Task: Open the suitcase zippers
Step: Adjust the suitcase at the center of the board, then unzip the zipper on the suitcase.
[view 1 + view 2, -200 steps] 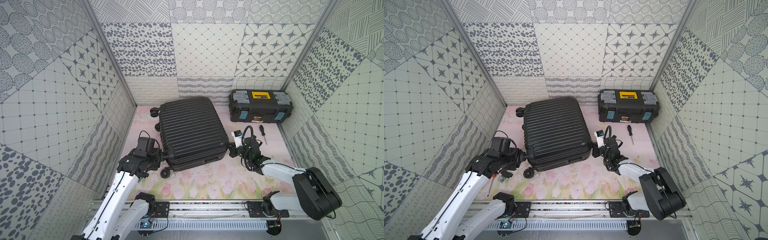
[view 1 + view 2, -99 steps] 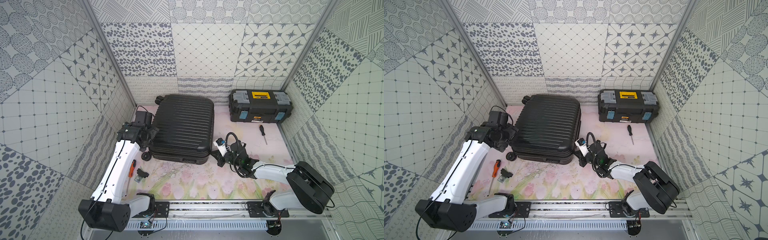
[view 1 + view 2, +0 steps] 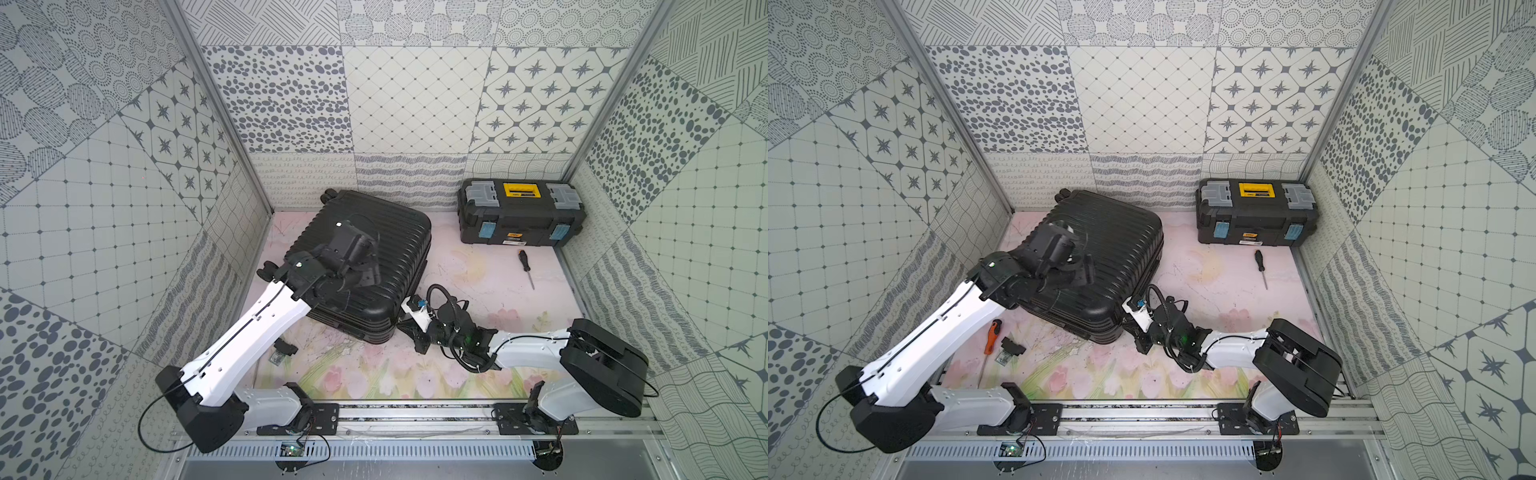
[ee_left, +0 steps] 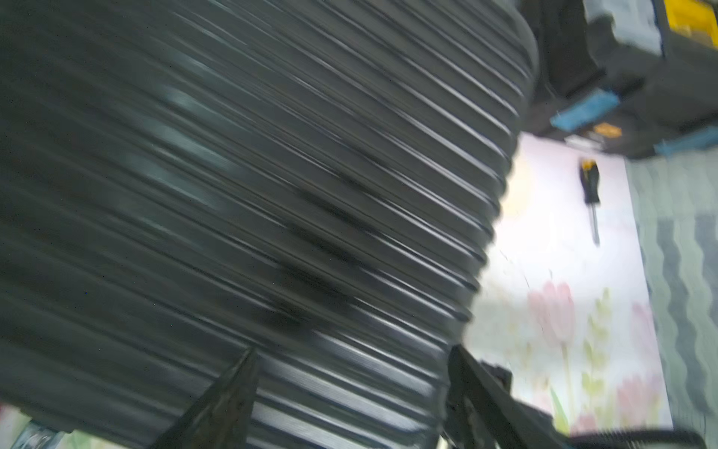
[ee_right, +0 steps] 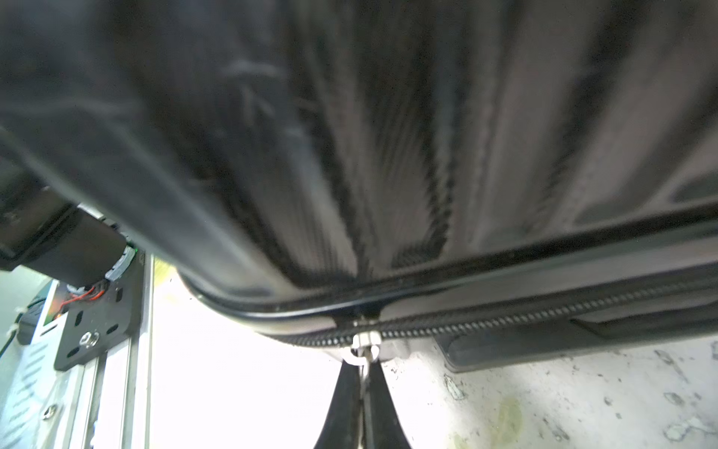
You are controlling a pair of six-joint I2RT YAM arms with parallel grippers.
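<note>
Right wrist: right claw (image 5: 364, 361) clamps zipper pull (image 5: 365, 341) | left claw (image 4: 351, 350) agape | suitcase (image 3: 403, 249) wheel-end leftward

Both top views are evenly bright and sharp. The left wrist view is motion-blurred. The right wrist view glares white, with the suitcase (image 5: 349, 136) soft.

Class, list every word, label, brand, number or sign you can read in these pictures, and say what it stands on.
No text can be read for certain.
Small orange sticker on the front of the black plastic toolbox with yellow handle: print too small in both top views, blurred in the left wrist view.
Black ribbed hard-shell suitcase: no lettering seen.
</note>
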